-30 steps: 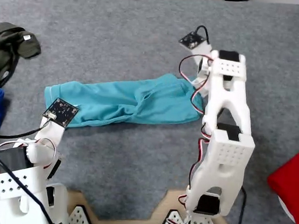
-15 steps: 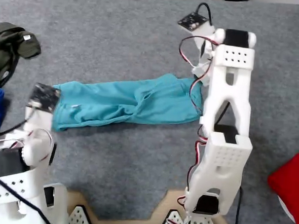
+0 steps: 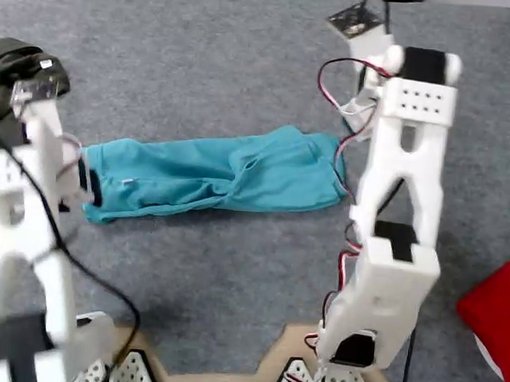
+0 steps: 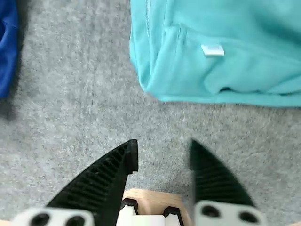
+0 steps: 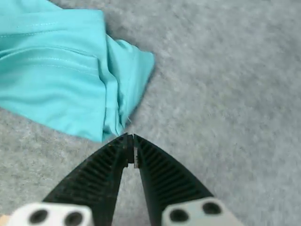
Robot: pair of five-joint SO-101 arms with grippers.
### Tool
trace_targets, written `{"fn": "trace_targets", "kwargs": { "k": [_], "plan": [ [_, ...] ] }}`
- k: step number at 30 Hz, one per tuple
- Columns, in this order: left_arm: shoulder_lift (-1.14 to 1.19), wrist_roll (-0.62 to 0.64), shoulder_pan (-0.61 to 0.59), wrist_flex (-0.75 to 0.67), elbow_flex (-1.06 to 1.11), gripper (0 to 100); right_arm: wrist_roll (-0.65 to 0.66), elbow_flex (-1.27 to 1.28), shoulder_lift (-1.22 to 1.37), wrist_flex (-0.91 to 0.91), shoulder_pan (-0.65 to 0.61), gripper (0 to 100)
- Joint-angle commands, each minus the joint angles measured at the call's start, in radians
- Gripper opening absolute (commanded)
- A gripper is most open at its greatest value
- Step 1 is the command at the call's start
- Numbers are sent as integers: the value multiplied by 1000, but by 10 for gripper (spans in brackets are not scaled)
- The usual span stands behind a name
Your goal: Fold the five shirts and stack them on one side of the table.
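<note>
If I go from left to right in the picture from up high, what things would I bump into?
left arm → teal shirt → right arm → red shirt

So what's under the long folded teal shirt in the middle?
Grey carpeted table shows all around the teal shirt, so it rests on that. Anything beneath its folds is covered.

The left arm (image 3: 30,194) is rising and swinging outward off the end of the teal shirt (image 3: 221,176) it was covering, carrying the left gripper (image 4: 163,147), jaws apart, clear of the cloth. The right arm (image 3: 404,165) is stretching away from the shirt's other end toward the far side of the table (image 3: 246,52), and the right gripper (image 5: 131,137) is leaving the hem closed and empty.
</note>
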Motion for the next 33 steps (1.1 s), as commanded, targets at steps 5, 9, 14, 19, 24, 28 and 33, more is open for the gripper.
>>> {"fn": "trace_targets", "kwargs": {
  "k": [5, 9, 14, 19, 24, 28, 33],
  "plan": [
    [255, 49, -3, 68, -310, 284, 68, 262, -242, 11, 108, 15],
    [354, 60, -6, 25, -353, 285, 91, 380, -321, -34, 150, 15],
    [495, 44, -31, -25, -362, 283, 103, 483, -407, -57, 163, 15],
    [596, 40, -41, -75, -404, 282, 112, 539, -470, -57, 163, 15],
    [720, 40, -41, -75, -453, 282, 112, 562, -516, -55, 163, 15],
    [816, 40, -43, -75, -459, 281, 112, 573, -564, -51, 163, 15],
    [881, 38, -57, -114, -457, 262, 114, 575, -624, -31, 163, 15]
  ]
}}
